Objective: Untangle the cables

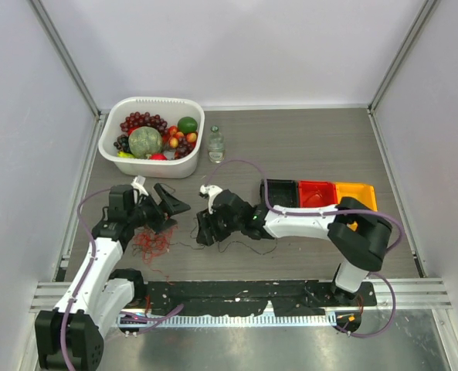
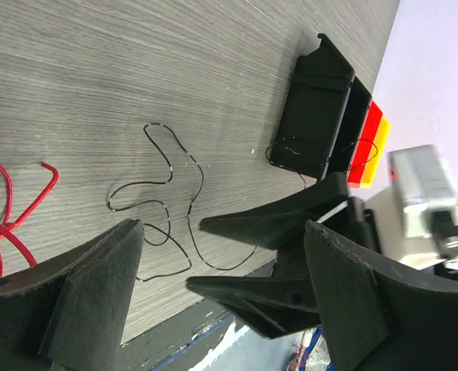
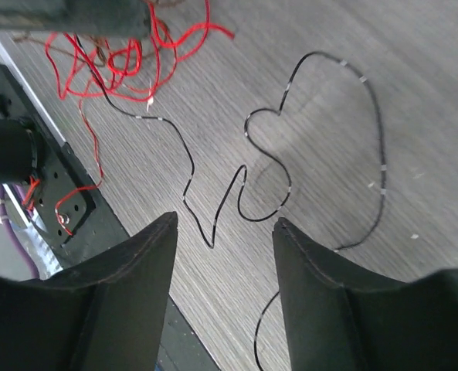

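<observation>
The red cables [image 1: 153,243] lie in a loose clump on the table below my left gripper [image 1: 174,214]; they also show in the right wrist view [image 3: 128,54] and at the left edge of the left wrist view [image 2: 5,220]. A thin black cable [image 3: 290,154] lies spread in loops on the wood, one end running into the red clump; it also shows in the left wrist view [image 2: 167,197] and top view [image 1: 248,247]. My left gripper [image 2: 222,226] is open and empty. My right gripper [image 3: 225,220] is open and empty, just above the black cable [image 1: 201,232].
A white tub of fruit [image 1: 191,158] and a small clear bottle [image 1: 215,145] stand at the back left. Black [image 1: 281,193], red [image 1: 317,193] and yellow [image 1: 355,194] bins sit behind the right arm. A dark base plate [image 1: 236,297] runs along the near edge.
</observation>
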Motion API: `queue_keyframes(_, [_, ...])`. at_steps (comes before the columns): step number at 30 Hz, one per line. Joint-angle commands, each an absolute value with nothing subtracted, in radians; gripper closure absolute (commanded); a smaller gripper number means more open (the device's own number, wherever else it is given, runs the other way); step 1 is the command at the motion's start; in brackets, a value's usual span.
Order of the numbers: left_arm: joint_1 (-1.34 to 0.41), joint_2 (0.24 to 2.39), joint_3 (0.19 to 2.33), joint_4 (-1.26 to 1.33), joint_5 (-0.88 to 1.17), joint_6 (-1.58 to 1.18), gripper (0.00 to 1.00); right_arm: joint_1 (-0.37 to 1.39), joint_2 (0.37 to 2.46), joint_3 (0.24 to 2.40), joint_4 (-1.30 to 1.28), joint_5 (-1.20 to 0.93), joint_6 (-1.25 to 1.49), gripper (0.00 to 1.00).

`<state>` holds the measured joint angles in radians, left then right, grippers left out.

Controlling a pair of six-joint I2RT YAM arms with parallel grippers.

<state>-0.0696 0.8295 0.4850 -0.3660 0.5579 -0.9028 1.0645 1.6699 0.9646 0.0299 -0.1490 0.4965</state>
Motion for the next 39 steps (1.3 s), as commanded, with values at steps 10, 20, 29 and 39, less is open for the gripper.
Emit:
queue_keyframes(10, [-0.066,0.891,0.396,-0.264,0.398,-0.92,0.14,1.114,1.755,1.039,0.054,-0.155,0.512,0.99])
queue_keyframes(20, [-0.063,0.916,0.354,-0.245,0.238,-0.914,0.13,1.094,1.094,1.006,-0.176,0.43,0.382,0.99])
queue_keyframes(29, [-0.06,0.971,0.396,-0.255,0.241,-0.877,0.13,1.092,0.825,1.069,-0.276,0.516,0.316,0.99])
queue_keyframes(39, [-0.061,0.743,0.572,-0.411,0.388,-0.858,0.06,1.092,1.025,1.089,-0.175,0.204,0.327,0.99])
